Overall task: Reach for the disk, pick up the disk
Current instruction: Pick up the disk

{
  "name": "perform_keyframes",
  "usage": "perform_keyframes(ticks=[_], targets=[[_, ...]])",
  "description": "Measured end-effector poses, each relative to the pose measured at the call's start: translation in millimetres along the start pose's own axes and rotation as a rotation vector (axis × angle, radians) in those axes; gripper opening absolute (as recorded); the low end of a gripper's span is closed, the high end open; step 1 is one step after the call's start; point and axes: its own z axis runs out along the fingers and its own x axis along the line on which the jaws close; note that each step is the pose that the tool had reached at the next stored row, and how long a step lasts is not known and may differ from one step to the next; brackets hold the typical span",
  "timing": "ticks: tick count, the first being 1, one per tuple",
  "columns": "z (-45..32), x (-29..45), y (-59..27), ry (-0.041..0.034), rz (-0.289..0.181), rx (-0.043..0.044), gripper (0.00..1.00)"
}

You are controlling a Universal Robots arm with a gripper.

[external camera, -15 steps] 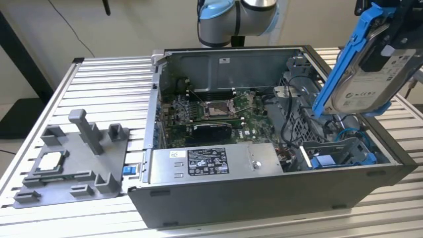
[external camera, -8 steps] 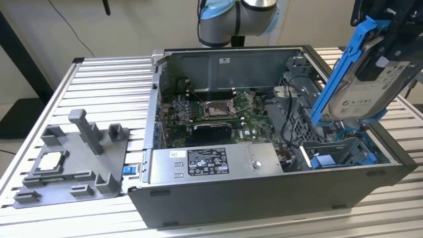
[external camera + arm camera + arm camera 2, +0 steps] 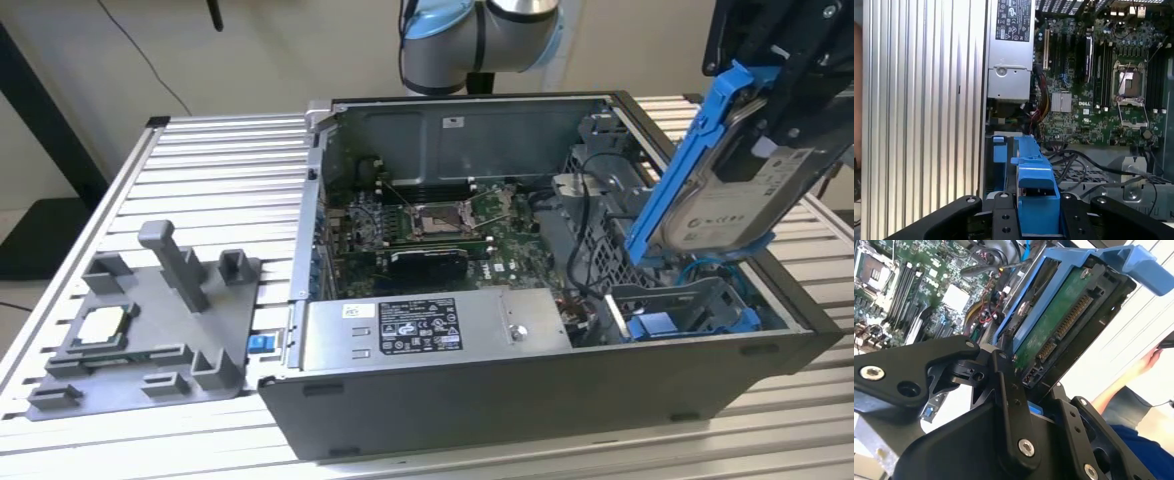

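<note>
The disk (image 3: 727, 200), a silver drive with a white label in a bright blue bracket, hangs tilted above the open computer case (image 3: 534, 400) at the exterior view's right. My black gripper (image 3: 787, 85) is shut on its upper end. In the second wrist view the disk (image 3: 1054, 325) shows its green circuit-board side and connector, clamped by the gripper (image 3: 1029, 382). In the first wrist view the blue bracket (image 3: 1036, 185) stands between the two black fingers (image 3: 1004, 217). Below the disk lies the blue-lined drive bay (image 3: 681, 315).
Inside the case are the motherboard (image 3: 427, 225), black cables (image 3: 581, 250) and a grey power supply box (image 3: 427, 325) with a sticker. A grey fixture (image 3: 147, 320) holding a small square chip (image 3: 104, 325) sits on the slatted table (image 3: 227, 170). A person's arm (image 3: 1134, 375) is nearby.
</note>
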Motion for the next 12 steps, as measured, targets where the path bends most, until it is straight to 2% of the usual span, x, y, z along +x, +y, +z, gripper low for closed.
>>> perform_keyframes(ticks=[12], targets=[[18.8,3.3,-6.1,0.0001,-0.001,0.0,0.0]])
